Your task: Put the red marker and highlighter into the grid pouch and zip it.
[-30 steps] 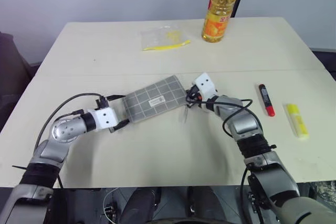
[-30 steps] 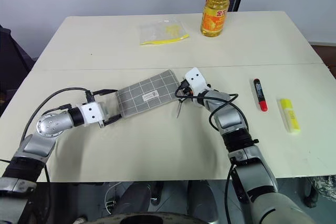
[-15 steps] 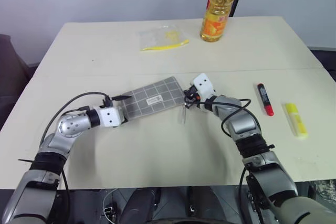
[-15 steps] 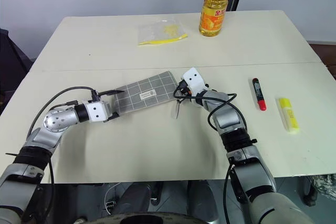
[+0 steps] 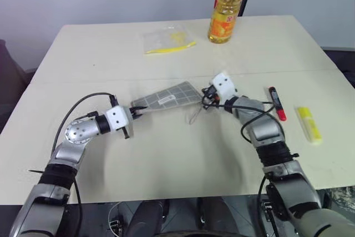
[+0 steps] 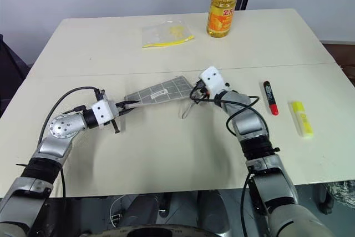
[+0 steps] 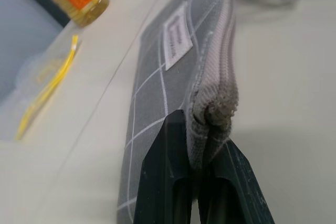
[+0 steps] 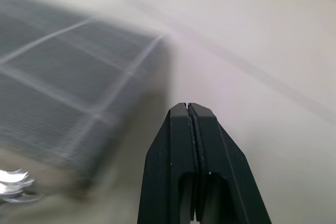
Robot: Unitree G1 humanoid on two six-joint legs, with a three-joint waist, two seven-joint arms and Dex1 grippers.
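A: From the head we see the grid pouch (image 5: pixel 166 97) lifted off the table (image 5: pixel 183 165) at a tilt, held by our left gripper (image 5: pixel 133 112) beside our right gripper (image 5: pixel 206 97).

B: Our left wrist view adds detail: both black fingers (image 7: pixel 163 177) pinch the pouch's end, grey fabric, white grid lines, small white label, zipper edge up.

A: Our right wrist view shows those fingers (image 8: pixel 178 156) pressed flat together; they hold nothing.

B: The red marker (image 5: pixel 277 104) and highlighter (image 5: pixel 308 125) lie apart on the table, right of the pouch.
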